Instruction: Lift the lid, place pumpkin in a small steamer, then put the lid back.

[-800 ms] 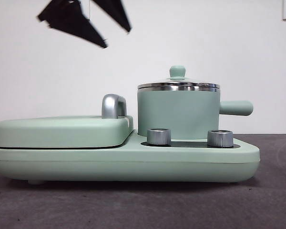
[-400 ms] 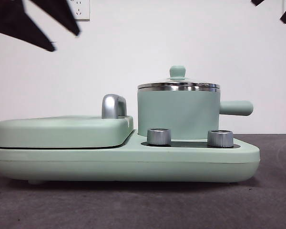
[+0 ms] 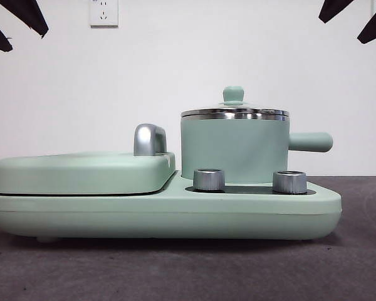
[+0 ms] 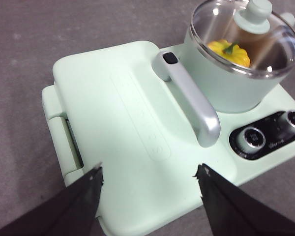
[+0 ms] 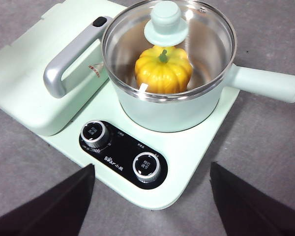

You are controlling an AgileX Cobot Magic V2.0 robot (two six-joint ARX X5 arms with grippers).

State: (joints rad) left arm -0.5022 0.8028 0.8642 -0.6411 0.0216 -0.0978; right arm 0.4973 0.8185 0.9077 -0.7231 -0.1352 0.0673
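The small steamer (image 5: pixel 177 113) stands on the mint-green cooker base, its stubby handle (image 5: pixel 265 83) sticking out sideways. The glass lid (image 5: pixel 206 44) sits on the steamer, knob (image 3: pixel 233 94) up. Through the glass shows the yellow-orange pumpkin (image 5: pixel 163 71), resting inside the pot; it also shows in the left wrist view, pumpkin (image 4: pixel 228 51). My left gripper (image 4: pixel 150 172) hovers open high over the flat griddle cover (image 4: pixel 123 123), holding nothing. My right gripper (image 5: pixel 152 167) hovers open high above the cooker's dial side, also holding nothing. Both show in the front view only as black tips at the top corners.
A curved silver handle (image 4: pixel 191 103) rises from the griddle cover beside the steamer. Two steel dials (image 5: pixel 122 152) sit on a black panel in front of the pot. Grey tabletop (image 3: pixel 188 269) surrounds the cooker; a wall socket (image 3: pixel 104 12) is behind.
In the front view the black jaws above the griddle have drawn up and out to the top left corner. A second pair has come into view at the top right corner. The steamer stays still.
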